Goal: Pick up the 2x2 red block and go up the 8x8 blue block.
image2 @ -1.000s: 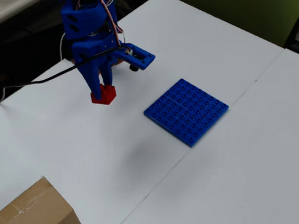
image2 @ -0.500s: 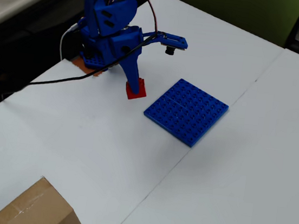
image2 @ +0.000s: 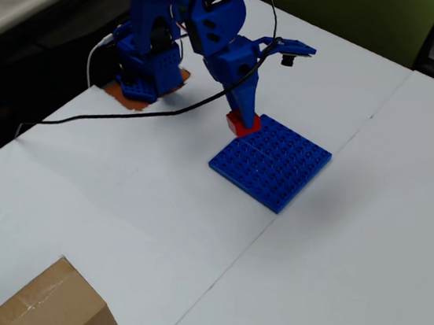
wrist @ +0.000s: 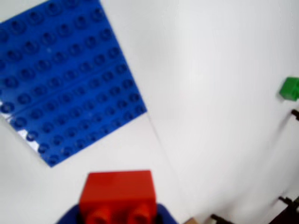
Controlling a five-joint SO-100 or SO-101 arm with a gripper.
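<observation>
**Above the baseplate's corner, red brick in the jaws**

Over the white table, the blue gripper pinches the 2x2 red block, studs facing the wrist camera. Overhead, the red block sits at the near-arm corner of the 8x8 blue block; whether they touch is unclear. A small green brick lies well apart. A cardboard box occupies the lower edge.

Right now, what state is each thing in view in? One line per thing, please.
2x2 red block: held in the gripper, lifted, not yet on the plate.
8x8 blue block: flat on the table, nothing on its studs.
gripper: shut on the red block beside the plate's edge.
green block: resting on the table, away from the plate, untouched.
cardboard box: at the table's near edge.
</observation>
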